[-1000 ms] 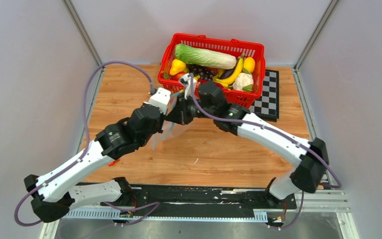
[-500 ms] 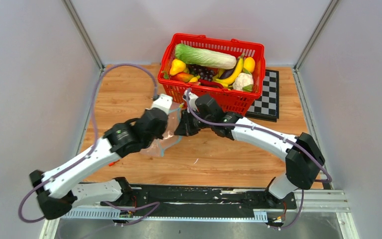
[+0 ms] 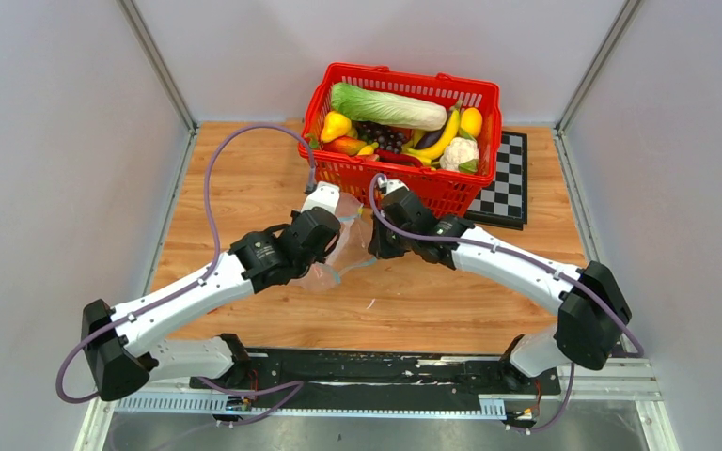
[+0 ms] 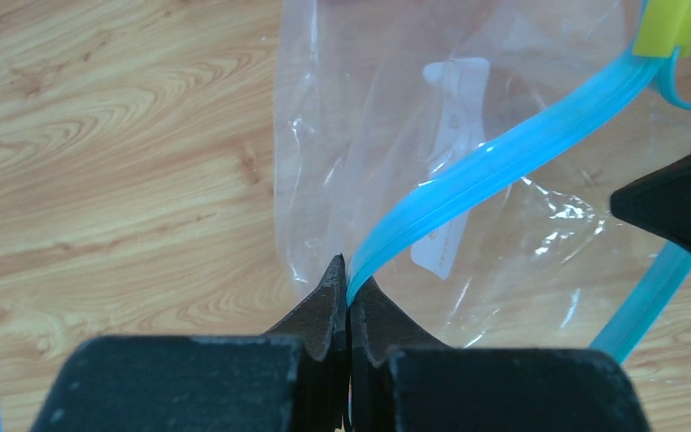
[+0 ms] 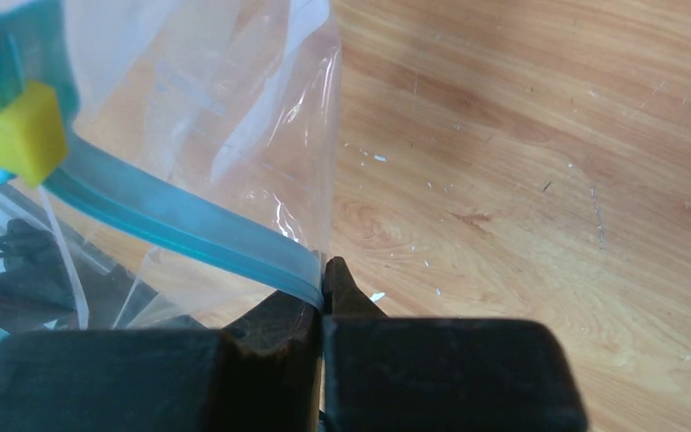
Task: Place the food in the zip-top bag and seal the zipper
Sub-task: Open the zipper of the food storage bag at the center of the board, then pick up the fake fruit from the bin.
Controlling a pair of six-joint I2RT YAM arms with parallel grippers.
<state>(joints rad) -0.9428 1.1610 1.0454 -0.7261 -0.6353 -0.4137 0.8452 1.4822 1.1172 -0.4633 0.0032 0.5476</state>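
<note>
The clear zip-top bag (image 3: 343, 256) hangs between my two grippers just in front of the red basket. My left gripper (image 4: 348, 279) is shut on its teal zipper strip (image 4: 495, 157), and the bag's white label (image 4: 454, 99) shows through the plastic. My right gripper (image 5: 322, 279) is shut on the zipper strip (image 5: 171, 220) at the bag's other side. A yellow slider (image 5: 20, 135) sits on the strip; it also shows in the left wrist view (image 4: 670, 25). The food lies in the basket: a banana (image 3: 437, 141), yellow fruits (image 3: 336, 125) and an orange piece (image 3: 348, 147).
The red basket (image 3: 397, 178) stands at the back centre and also holds a long green-white cabbage (image 3: 387, 106), a cauliflower (image 3: 459, 153) and dark grapes (image 3: 379, 134). A checkered board (image 3: 506, 193) lies to its right. Bare wooden table (image 3: 244, 188) lies left and in front.
Both grippers have moved nearer and a little right with the bag, away from the basket's front rim. The bag now hangs lower over the table.
</note>
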